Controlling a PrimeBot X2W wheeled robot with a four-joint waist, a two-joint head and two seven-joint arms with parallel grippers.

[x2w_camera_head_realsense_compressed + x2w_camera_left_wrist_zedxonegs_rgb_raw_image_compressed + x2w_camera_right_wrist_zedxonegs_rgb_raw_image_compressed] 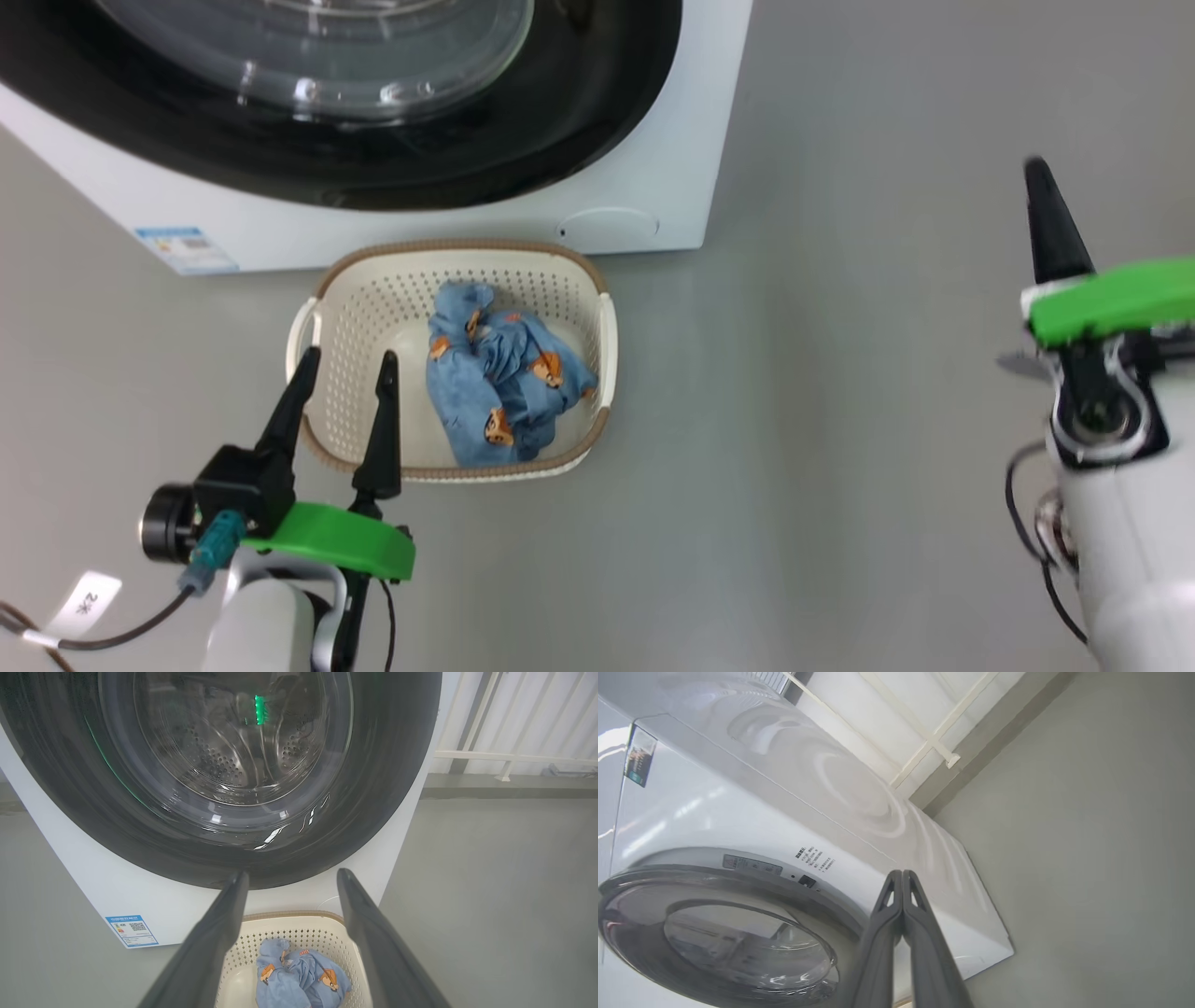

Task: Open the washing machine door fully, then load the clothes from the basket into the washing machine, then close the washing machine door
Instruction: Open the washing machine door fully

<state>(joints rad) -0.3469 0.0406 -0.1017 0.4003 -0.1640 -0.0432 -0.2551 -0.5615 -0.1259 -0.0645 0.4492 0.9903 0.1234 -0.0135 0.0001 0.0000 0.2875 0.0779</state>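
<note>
The door sits shut against the washer, so opening it is my step in hand. The basket stands on the floor just in front of the washer, below the door, with the clothes bunched inside. My left gripper hangs wide and empty in front of the washer, over the basket's near rim. My right gripper is pinched tight on nothing, out beyond the washer's right front corner. I judge those pinched fingers should hook behind the door's rim on its free side, which I cannot make out, then pull in an arc about the hinge, left arm clear of the swing.
</note>
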